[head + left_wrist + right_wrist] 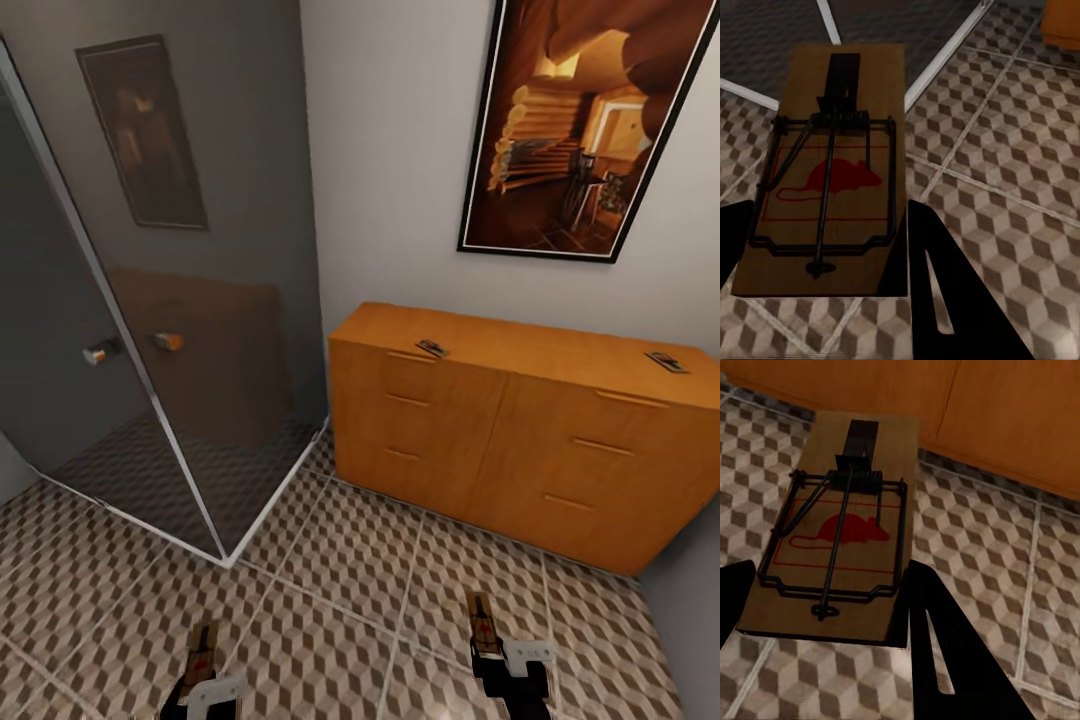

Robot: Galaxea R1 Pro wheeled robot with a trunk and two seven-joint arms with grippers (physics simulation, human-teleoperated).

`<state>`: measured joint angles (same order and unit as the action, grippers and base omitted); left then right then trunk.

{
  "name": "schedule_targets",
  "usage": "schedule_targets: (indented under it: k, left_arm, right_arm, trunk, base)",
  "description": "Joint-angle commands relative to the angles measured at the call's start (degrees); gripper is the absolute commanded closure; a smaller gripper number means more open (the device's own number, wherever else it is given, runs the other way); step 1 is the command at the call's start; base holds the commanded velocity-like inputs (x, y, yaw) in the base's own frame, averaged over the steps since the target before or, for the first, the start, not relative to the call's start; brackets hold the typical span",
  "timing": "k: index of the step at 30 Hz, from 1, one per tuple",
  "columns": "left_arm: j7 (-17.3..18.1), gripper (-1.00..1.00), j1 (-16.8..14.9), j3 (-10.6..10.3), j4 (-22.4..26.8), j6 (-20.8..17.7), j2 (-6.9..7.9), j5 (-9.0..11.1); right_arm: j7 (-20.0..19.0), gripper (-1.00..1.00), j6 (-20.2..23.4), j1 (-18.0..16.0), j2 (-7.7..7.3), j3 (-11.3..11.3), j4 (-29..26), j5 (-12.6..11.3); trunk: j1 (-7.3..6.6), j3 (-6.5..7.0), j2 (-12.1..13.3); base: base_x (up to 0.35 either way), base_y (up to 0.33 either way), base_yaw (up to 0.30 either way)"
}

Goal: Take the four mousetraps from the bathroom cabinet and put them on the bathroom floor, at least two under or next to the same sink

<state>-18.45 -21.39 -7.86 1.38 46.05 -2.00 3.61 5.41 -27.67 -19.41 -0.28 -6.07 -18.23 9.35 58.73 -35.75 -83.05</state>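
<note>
No words, brand names or numbers can be read anywhere. The only printed mark is a red mouse silhouette inside a thin red outline, on the wooden face of the mousetrap (pixel 832 172) in the left wrist view and again on the mousetrap (pixel 840 529) in the right wrist view. The two small traps (pixel 433 348) on the cabinet (pixel 520 440) top are too small to show any print. The wall picture (pixel 585 125) carries no lettering.
</note>
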Motion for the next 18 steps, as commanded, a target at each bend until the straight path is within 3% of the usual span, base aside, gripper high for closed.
schedule_targets:
  k: [1,18]
  left_arm:
    - [-0.45,1.00,-0.05,-0.49,-0.06,0.09,-0.02,0.20]
    - [-0.45,1.00,-0.05,-0.49,-0.14,0.09,-0.02,0.25]
  right_arm:
    - [-0.01,1.00,-0.19,-0.02,0.02,-0.26,0.03,0.41]
    - [0.00,1.00,-0.19,-0.01,0.02,-0.17,0.03,0.41]
  trunk:
    - [0.00,-0.05,-0.03]
    - [0.00,-0.05,-0.03]
  base:
    - [0.000,0.000,0.287]
    - [0.000,0.000,0.287]
